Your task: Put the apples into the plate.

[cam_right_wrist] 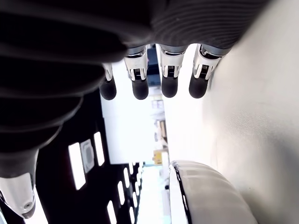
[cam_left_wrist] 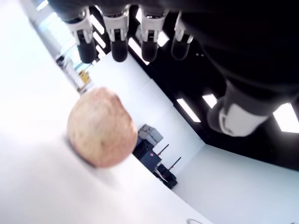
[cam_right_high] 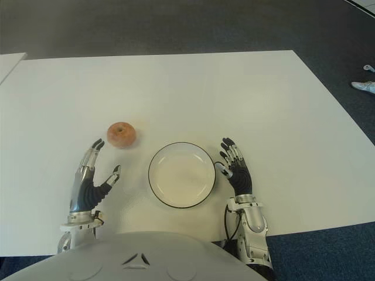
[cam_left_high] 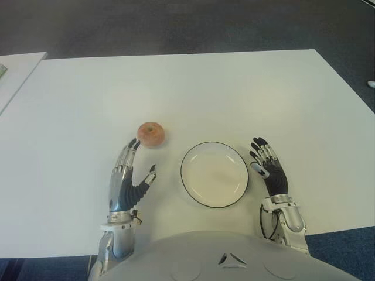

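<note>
One reddish-yellow apple sits on the white table, left of and slightly beyond the plate. The white plate with a dark rim holds nothing. My left hand is open, its fingertips just short of the apple on its near-left side, thumb spread toward the plate. In the left wrist view the apple lies apart from the extended fingers. My right hand is open beside the plate's right rim, holding nothing; the plate's rim shows in the right wrist view.
A second white table's corner stands at the far left. Dark carpet lies beyond the table's far edge. A white shoe shows on the floor at the right.
</note>
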Robot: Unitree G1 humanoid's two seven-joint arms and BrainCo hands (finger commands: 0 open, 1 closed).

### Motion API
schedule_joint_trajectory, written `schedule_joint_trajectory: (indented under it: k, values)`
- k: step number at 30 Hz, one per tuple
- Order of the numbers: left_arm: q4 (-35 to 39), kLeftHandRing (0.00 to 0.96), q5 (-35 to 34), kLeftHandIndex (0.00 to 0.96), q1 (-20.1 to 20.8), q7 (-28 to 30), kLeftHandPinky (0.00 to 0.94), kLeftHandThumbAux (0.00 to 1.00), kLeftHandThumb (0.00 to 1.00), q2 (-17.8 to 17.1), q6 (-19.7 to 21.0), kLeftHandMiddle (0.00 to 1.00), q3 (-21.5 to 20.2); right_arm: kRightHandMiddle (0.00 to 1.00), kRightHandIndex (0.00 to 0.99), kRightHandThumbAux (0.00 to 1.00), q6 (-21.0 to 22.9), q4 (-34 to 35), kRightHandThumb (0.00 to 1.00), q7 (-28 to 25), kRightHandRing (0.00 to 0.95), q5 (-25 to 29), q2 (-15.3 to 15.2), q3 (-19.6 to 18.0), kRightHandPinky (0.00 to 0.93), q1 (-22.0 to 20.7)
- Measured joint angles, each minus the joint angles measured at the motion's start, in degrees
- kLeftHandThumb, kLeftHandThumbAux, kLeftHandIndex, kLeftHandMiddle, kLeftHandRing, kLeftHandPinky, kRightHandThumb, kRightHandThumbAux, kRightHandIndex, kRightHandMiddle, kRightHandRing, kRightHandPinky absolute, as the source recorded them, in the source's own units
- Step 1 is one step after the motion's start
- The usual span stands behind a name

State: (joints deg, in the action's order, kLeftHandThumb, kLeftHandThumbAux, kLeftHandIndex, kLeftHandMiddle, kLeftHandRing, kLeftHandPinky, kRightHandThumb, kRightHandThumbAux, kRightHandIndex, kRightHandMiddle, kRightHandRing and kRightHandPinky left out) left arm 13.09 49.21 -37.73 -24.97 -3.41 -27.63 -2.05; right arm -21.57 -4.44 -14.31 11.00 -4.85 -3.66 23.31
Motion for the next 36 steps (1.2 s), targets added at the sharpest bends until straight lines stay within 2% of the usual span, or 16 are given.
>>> schedule_joint_trajectory:
  k: [5, 14, 18, 26, 31, 36]
  values:
    - [2.25, 0.000, 6.42, 0.001, 2.32, -4.00, 0.001, 0.515, 0.258, -3.58, 3.34, 0.000, -1.39, 0.039, 0.036, 0.583, 0.00, -0.75, 0.137, 0.00, 0.000, 0.00, -0.17, -0.13, 0.000, -0.94]
    - [3.91, 0.012, 12.64, 0.052, 6.32, -4.29, 0.046, 0.452, 0.251, -7.58, 10.10, 0.025, -0.56, 0.040, 0.040, 0.587, -0.12, -1.63, 0.148, 0.00, 0.000, 0.00, -0.16, -0.31, 0.001, -1.73]
    - [5.01, 0.034, 13.22, 0.076, 9.24, 1.19, 0.079, 0.424, 0.254, -9.22, 14.49, 0.046, -0.15, 0.040, 0.039, 0.590, -0.28, -2.02, 0.147, 0.02, 0.000, -0.03, -0.18, -0.40, 0.001, -2.10]
    - [11.55, 0.051, 13.80, 0.091, 18.15, 18.24, 0.095, 0.370, 0.313, -12.40, 24.10, 0.057, 0.41, 0.041, 0.041, 0.587, -0.82, -3.12, 0.147, -0.03, 0.000, -0.04, -0.35, -0.48, 0.008, -3.31]
    - [11.89, 0.042, 15.48, 0.083, 22.38, 25.01, 0.088, 0.340, 0.338, -15.55, 26.35, 0.049, 1.26, 0.048, 0.039, 0.582, -1.78, -3.62, 0.149, -0.23, 0.001, -0.05, -0.38, -0.40, 0.014, -3.58]
    - [7.20, 0.036, 16.25, 0.069, 28.23, 28.35, 0.094, 0.326, 0.330, -19.84, 27.02, 0.044, 2.36, 0.048, 0.033, 0.577, -2.26, -4.18, 0.136, -0.34, 0.003, -0.09, -0.54, -0.35, 0.007, -3.83]
